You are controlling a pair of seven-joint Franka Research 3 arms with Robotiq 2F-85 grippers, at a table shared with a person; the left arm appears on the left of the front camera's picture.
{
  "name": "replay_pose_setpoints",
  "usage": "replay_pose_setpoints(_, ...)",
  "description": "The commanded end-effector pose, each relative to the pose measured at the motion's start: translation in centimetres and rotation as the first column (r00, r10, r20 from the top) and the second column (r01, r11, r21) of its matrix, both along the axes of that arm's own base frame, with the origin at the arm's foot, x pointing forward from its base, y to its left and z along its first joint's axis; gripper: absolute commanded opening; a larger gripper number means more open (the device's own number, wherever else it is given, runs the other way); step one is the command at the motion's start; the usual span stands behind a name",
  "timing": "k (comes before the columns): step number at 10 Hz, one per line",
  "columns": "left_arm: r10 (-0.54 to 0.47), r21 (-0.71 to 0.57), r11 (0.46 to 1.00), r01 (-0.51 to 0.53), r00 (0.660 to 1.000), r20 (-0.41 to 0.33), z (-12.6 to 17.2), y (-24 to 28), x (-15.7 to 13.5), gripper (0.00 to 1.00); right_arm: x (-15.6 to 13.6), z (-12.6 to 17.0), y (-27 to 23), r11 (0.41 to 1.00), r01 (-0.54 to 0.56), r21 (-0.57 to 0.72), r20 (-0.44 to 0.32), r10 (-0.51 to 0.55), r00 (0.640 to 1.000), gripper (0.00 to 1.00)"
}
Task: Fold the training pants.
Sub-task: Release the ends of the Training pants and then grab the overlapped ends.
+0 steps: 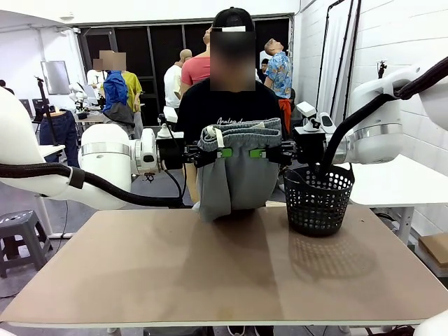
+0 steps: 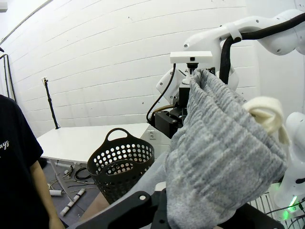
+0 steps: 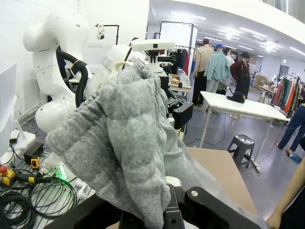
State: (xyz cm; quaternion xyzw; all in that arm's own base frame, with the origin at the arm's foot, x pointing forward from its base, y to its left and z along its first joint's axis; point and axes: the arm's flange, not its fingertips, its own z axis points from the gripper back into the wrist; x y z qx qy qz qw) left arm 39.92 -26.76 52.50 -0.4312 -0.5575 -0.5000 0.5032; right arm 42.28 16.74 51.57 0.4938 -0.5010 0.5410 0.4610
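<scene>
You see the left gripper and right gripper clamped on the pants. The basket stands just beside; its contents are unclear.

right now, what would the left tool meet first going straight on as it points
Beyond the training pants it grips, the left tool would probably meet the right tool; depth unclear.

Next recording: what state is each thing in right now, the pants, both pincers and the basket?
training pants: hanging from the bunched waistband, held up between both pincers.
left pincer: shut on the waistband.
right pincer: shut on the waistband.
black mesh basket: upright on the table, contents unclear.
</scene>
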Motion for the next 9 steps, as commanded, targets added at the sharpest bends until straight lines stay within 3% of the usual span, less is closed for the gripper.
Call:
replay_pose_setpoints(1, 0.003, 0.001, 1.000, -0.003, 1.000, 0.006, 0.27, -0.08, -0.34, 0.00, -0.47, 0.05, 0.01, 1.000, 0.002, 0.029, 0.009, -0.003, 1.000, 0.00)
replay_pose_setpoints(9, 0.003, 0.001, 1.000, -0.003, 1.000, 0.006, 0.27, -0.08, -0.34, 0.00, -0.47, 0.05, 0.01, 1.000, 0.002, 0.029, 0.009, -0.003, 1.000, 0.00)
